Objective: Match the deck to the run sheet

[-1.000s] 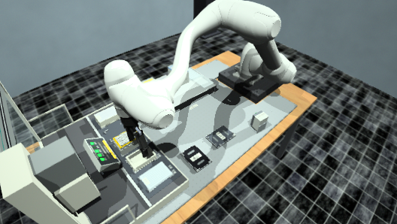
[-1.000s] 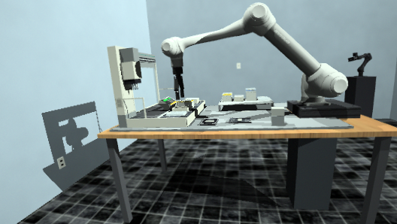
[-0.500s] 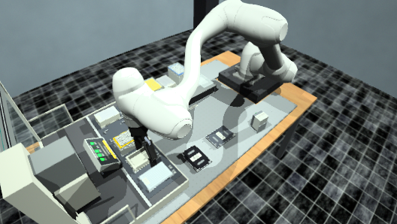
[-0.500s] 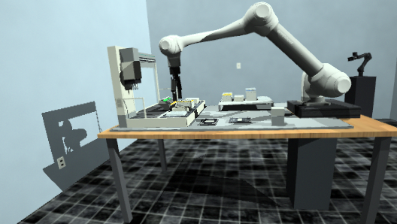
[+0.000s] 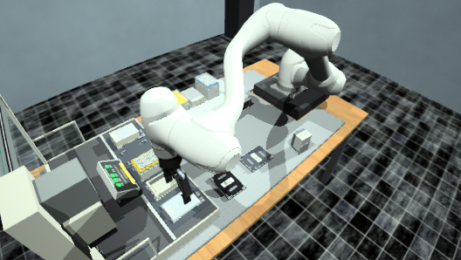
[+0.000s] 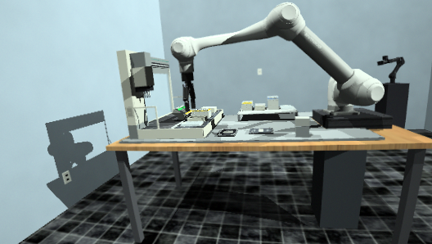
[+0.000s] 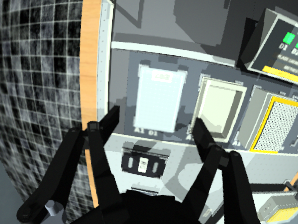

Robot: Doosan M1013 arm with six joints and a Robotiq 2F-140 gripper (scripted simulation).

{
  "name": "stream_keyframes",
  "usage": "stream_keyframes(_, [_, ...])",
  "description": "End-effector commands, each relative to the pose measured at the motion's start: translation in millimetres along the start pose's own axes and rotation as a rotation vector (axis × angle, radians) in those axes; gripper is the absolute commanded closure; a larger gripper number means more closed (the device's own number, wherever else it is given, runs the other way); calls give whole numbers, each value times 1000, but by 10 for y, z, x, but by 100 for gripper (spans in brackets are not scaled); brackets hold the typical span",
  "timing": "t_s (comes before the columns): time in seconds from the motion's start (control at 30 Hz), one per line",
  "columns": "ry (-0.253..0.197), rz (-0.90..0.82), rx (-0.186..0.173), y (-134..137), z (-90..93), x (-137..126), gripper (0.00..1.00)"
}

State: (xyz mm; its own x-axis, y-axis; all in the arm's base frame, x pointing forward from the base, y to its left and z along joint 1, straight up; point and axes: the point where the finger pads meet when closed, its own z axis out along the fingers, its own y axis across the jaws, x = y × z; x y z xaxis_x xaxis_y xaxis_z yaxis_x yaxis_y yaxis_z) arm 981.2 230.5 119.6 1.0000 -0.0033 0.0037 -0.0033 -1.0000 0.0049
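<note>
My gripper (image 5: 177,189) (image 6: 189,106) (image 7: 156,120) is open and empty. It hangs over the liquid handler's deck (image 5: 205,215), above the pale blue lidded plate. A pale blue lidded plate (image 5: 175,210) (image 7: 160,99) lies at the deck's near end. A cream open reservoir (image 5: 158,187) (image 7: 221,106) sits beside it. A yellow-framed tip rack (image 5: 144,160) (image 7: 280,129) with its cover off comes after that. A pale sealed block (image 5: 123,133) stands at the far end, with a bare position between it and the tip rack. I cannot read any labels on the items.
A panel with green lights (image 5: 114,174) (image 7: 282,43) stands behind the deck. The shelf at the back holds a blue-topped rack (image 5: 206,84), a grey item (image 5: 193,96) and a yellow one (image 5: 180,97). Two black nests (image 5: 256,158) (image 5: 227,183) and a small box (image 5: 301,140) are on the mat.
</note>
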Motion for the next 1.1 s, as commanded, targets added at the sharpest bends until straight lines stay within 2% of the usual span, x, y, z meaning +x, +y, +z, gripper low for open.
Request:
stream_keyframes(0.0, [2,0,1,-2,-17,3,21])
stream_keyframes(0.93, [2,0,1,-2,-17,3,21])
stream_keyframes(1.07, [2,0,1,-2,-84,3,21])
